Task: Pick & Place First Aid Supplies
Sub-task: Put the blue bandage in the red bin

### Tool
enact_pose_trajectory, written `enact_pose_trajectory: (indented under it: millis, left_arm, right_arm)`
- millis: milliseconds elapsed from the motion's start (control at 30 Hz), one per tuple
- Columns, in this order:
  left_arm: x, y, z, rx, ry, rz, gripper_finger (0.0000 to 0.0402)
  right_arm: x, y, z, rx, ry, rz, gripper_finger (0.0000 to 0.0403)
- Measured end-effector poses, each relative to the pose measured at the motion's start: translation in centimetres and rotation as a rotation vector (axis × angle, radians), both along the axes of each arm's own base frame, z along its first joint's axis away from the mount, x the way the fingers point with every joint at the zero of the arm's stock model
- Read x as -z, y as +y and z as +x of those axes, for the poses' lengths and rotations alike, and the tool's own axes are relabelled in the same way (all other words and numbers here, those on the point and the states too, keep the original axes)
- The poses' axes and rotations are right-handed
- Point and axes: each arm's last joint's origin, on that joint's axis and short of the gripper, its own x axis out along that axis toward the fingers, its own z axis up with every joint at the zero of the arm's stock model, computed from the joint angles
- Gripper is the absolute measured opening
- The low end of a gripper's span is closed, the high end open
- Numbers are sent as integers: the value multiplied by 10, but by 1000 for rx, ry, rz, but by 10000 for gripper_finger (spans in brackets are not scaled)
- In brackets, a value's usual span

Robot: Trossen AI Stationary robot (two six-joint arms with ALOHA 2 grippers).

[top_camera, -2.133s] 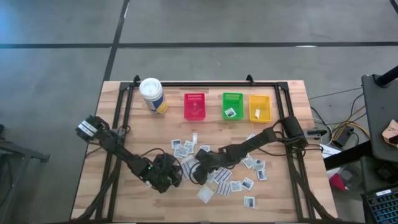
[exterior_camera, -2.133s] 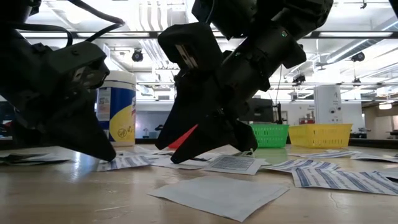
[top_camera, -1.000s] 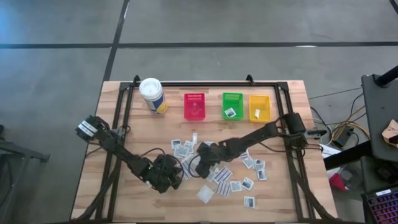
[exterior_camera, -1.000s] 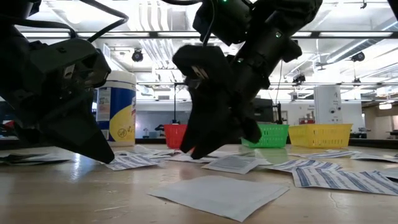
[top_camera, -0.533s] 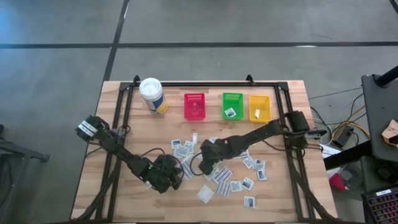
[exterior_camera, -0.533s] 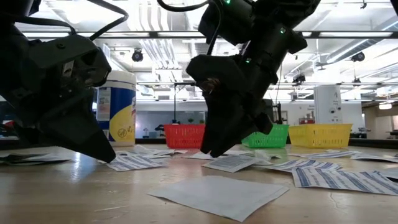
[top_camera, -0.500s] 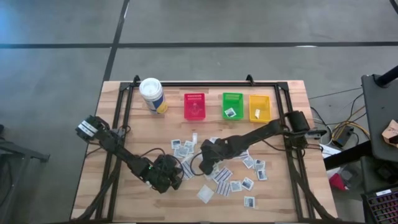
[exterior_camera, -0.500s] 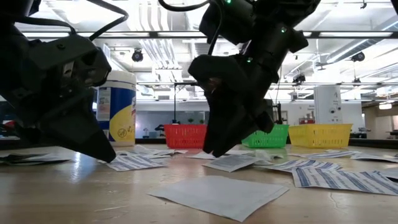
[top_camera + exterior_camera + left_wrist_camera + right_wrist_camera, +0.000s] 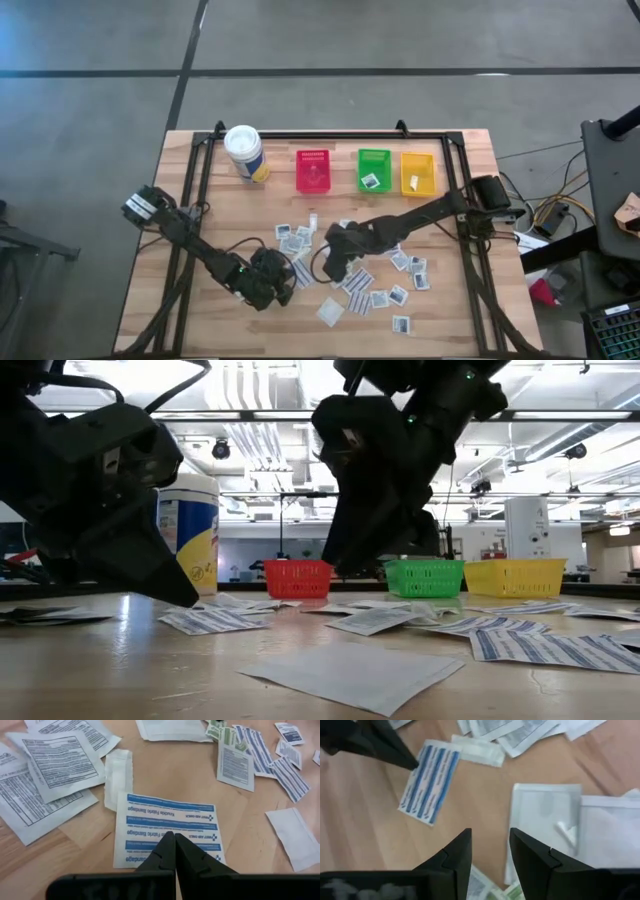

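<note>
Many small white first aid packets [image 9: 372, 290] lie flat and scattered on the wooden table [image 9: 200, 210]. My left gripper [image 9: 277, 276] is shut and slants down. Its tips [image 9: 175, 836] stand over a blue-striped bandage packet [image 9: 167, 827] at the table's middle left. My right gripper [image 9: 328, 262] hangs open above the table's middle. Nothing is between its fingers [image 9: 490, 850], and plain white packets [image 9: 547, 827] lie below it. In the low view it hangs well clear of the tabletop [image 9: 345, 560]. My left gripper's shut fingertips [image 9: 175, 840] slant down over the blue-striped packet's near edge [image 9: 150, 857]. The packet lies flat on the table. Whether the tips touch it I cannot tell.
A red bin [image 9: 312, 170], a green bin [image 9: 373, 168] and a yellow bin [image 9: 418, 172] stand in a row at the far side. A white canister with a yellow label [image 9: 244, 152] stands to their left. A dark frame [image 9: 330, 133] runs round the table.
My right gripper has risen from among the packets at the table's middle and drifted slightly toward the right edge. It has stayed open with nothing in it. The packets lie as before.
</note>
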Motion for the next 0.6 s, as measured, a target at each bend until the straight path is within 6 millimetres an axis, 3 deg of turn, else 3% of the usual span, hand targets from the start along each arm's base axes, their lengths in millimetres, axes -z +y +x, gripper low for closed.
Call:
enact_pose_trajectory:
  millis: [600]
  left_arm:
    - [-11,-16,7,319,70,22,0]
  right_arm:
    - [-6,30,3,-51,-127,53,129]
